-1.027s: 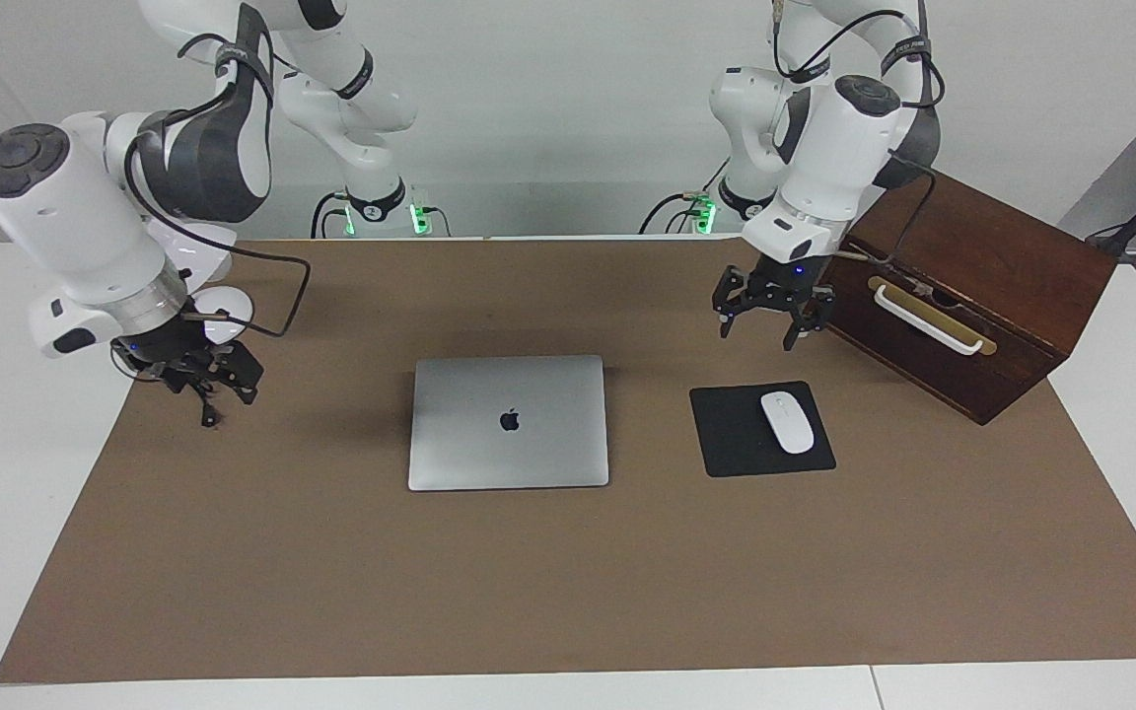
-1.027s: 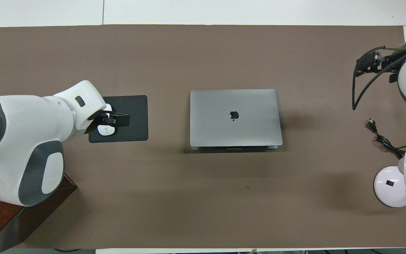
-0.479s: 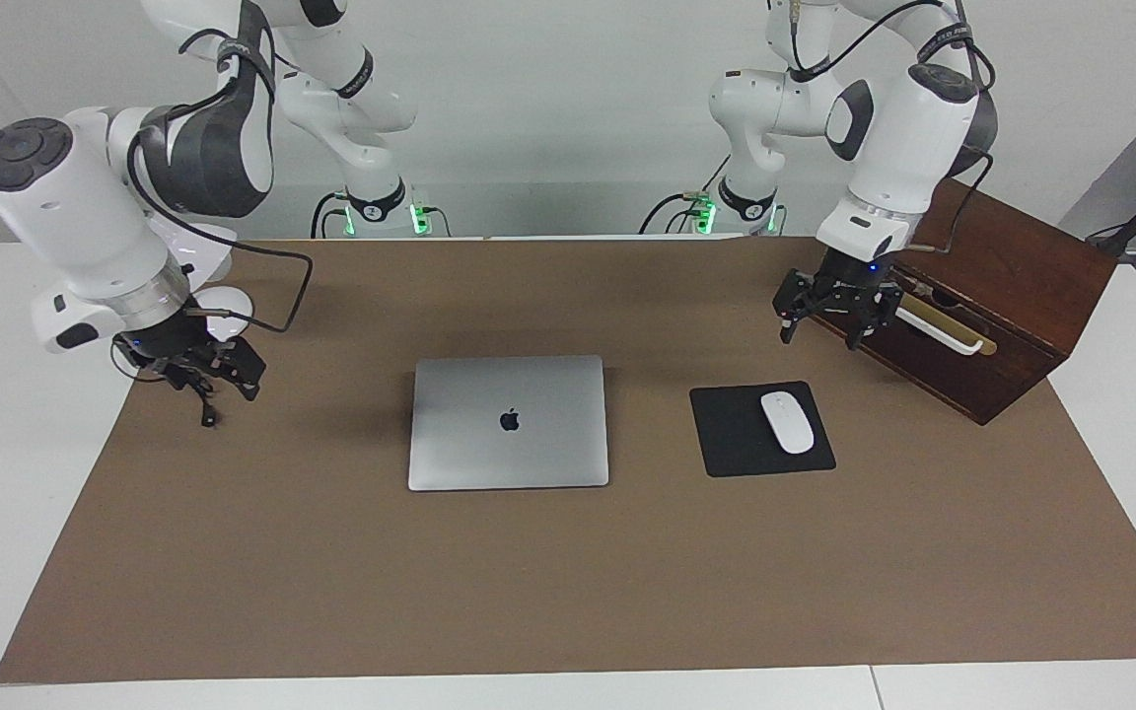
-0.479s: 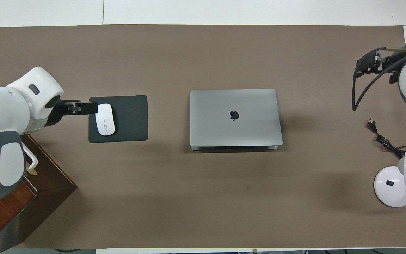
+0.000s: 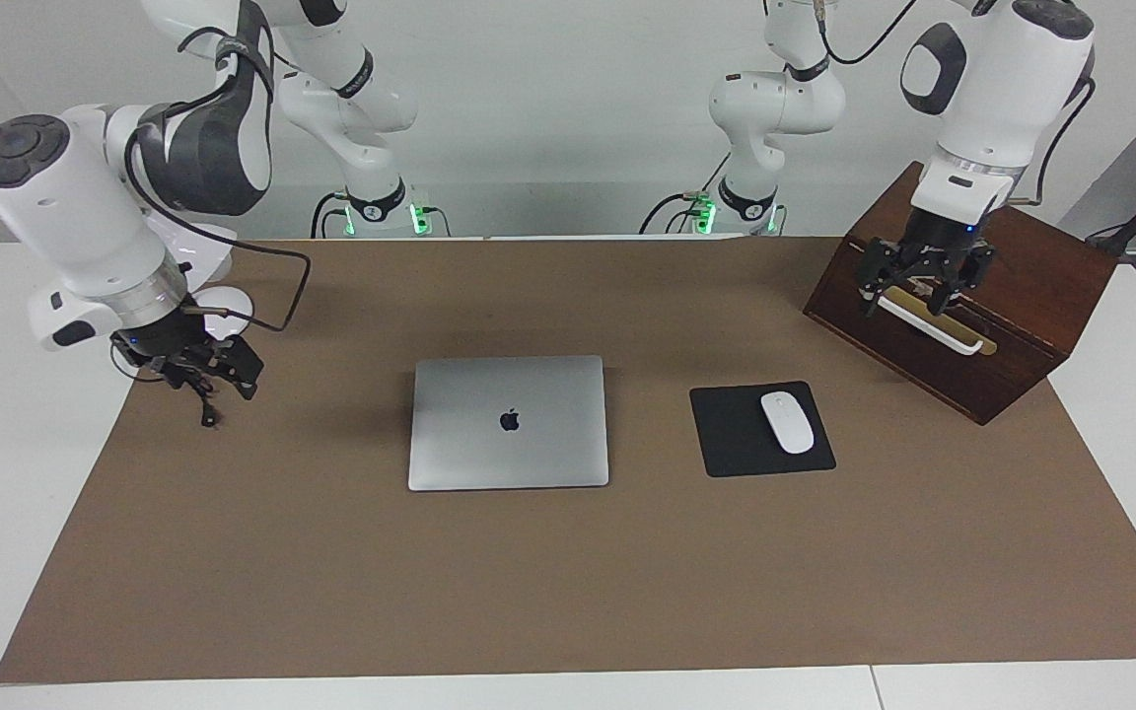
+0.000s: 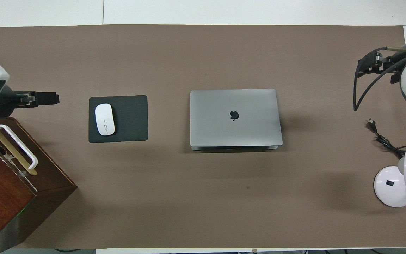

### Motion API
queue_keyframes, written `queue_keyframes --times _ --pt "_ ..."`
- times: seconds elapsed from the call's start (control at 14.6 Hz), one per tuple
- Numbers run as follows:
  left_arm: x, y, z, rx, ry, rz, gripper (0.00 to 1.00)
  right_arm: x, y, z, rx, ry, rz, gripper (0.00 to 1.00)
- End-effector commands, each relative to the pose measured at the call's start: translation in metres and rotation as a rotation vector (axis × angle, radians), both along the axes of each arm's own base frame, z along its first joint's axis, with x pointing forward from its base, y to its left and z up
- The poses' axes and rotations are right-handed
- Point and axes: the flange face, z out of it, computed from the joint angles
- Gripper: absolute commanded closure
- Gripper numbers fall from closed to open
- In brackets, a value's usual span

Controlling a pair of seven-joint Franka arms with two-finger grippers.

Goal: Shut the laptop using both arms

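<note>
The silver-grey laptop [image 5: 509, 422] [image 6: 235, 117] lies flat in the middle of the brown mat with its lid down and the dark logo facing up. My left gripper [image 5: 911, 294] [image 6: 53, 98] hangs open over the mat beside the wooden box, apart from the laptop and holding nothing. My right gripper [image 5: 218, 380] [image 6: 365, 67] hangs open and empty over the mat's edge at the right arm's end of the table, well clear of the laptop.
A black mouse pad [image 5: 726, 434] with a white mouse [image 5: 787, 422] lies beside the laptop toward the left arm's end. A dark wooden box [image 5: 982, 365] with a white handle stands at that end. A white lamp base [image 6: 389, 188] and its cable sit by the right arm.
My left gripper swung from over the mouse pad's near edge out to above the mat beside the wooden box. The right gripper barely shifted. The laptop stayed shut and still.
</note>
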Motion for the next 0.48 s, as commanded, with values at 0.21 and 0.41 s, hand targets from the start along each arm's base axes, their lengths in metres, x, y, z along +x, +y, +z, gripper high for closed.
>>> queue_keyframes --times 0.21,0.41 --pt "0.007 0.018 0.041 0.064 0.117 0.023 0.00 -0.008 -0.004 0.002 0.020 -0.001 0.007 0.00" --pt "-0.005 0.030 0.068 0.062 0.185 0.046 0.00 -0.008 -0.004 0.002 0.020 -0.004 0.008 0.00"
